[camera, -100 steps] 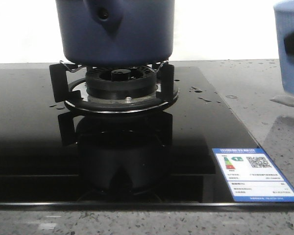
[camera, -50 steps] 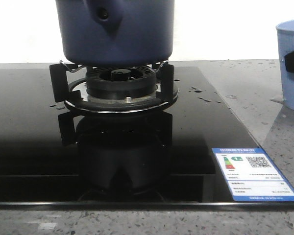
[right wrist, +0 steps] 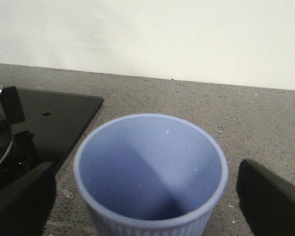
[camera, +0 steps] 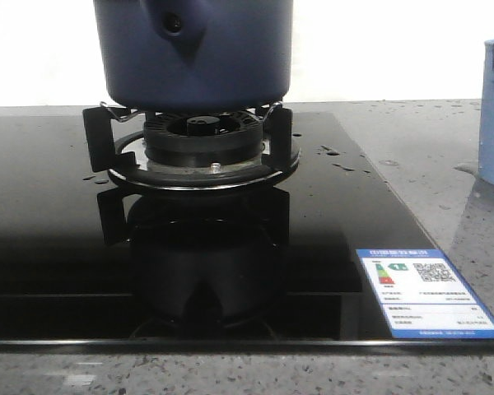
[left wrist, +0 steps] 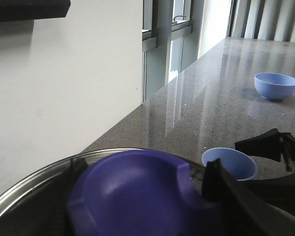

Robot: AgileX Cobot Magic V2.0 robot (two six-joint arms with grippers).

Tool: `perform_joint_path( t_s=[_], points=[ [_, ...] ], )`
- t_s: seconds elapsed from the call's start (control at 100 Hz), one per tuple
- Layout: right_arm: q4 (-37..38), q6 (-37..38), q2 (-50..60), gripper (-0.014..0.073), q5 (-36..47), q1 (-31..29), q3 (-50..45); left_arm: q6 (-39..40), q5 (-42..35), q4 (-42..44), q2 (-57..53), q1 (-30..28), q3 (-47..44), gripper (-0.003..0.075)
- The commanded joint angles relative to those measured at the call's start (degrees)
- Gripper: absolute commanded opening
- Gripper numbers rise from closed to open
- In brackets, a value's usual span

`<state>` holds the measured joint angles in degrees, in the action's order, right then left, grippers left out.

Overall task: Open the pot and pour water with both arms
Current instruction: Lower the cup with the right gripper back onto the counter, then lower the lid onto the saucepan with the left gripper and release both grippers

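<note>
Pot (camera: 193, 53) on burner (camera: 202, 140) — right gripper (right wrist: 147, 206) open around cup (right wrist: 150, 169)

A black glass cooktop (camera: 58, 247) lies on the speckled grey counter (camera: 445, 156), carrying a round burner (camera: 202, 144) and an energy label (camera: 428, 294) at its near right corner. A pale blue bowl (left wrist: 277, 85) sits far along the counter.
</note>
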<state>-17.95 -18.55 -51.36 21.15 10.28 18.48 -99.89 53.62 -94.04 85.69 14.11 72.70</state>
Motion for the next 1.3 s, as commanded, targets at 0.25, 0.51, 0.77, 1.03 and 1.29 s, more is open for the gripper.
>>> perform_joint_path(
  t_s=[0.25,0.51,0.77,1.03,1.29],
  points=[
    [0.2,0.1,13.4,0.0655,-3.4,-0.4,1.3,-1.8,-0.9,-5.8,1.8,1.5,1.9,0.0272],
    [0.2,0.1,20.8,0.0655,-9.1,-0.4,1.3,-1.8,-0.2,-5.9,6.5,1.5,1.9,0.0272],
    [0.2,0.1,22.2,0.0655,-8.6,-0.4,1.3,-1.8,-2.0,-6.0,7.7,1.5,1.9,0.0272],
    [0.2,0.1,21.6,0.0655,-8.7,-0.4,1.3,-1.8,-2.0,-6.0,7.7,1.5,1.9,0.0512],
    [0.2,0.1,21.6,0.0655,-9.0,-0.4,1.3,-1.8,-1.3,-9.3,6.0,1.5,2.0,0.0641]
  ],
)
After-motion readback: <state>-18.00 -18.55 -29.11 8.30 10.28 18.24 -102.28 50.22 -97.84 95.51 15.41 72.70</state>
